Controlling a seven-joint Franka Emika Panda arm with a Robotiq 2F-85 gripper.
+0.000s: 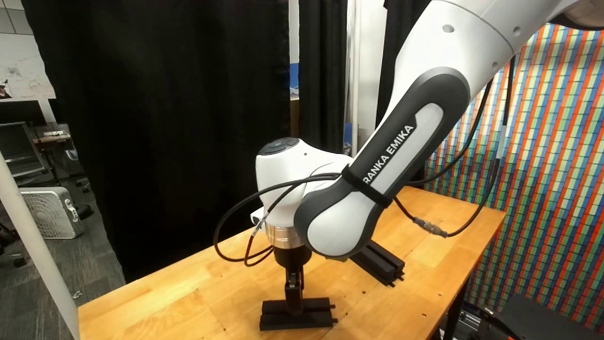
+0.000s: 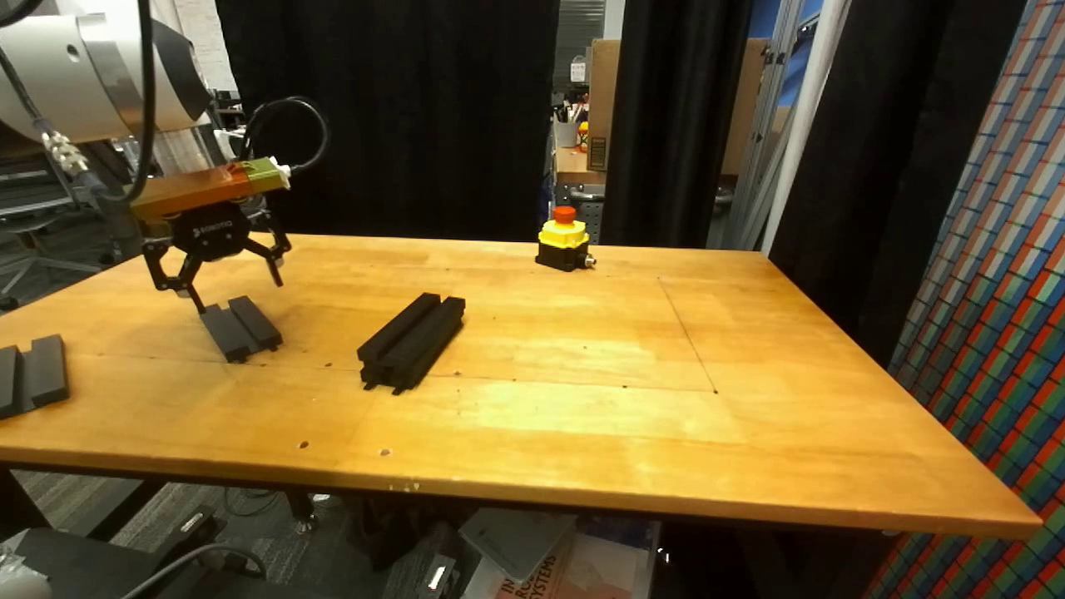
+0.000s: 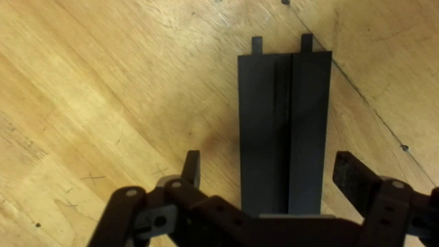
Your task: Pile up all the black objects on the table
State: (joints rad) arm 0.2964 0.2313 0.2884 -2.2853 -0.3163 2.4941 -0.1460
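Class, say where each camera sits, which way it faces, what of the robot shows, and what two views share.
An exterior view: above tabletop level, looking down across the table toward black curtains; arm and jaws show.
An exterior view: beyond a table edge, facing the red-and-yellow button; part of the arm and open jaws show.
Wrist view: on the wrist, looking down at a black plate; only the jaws show.
Both exterior views share table, arm and curtains.
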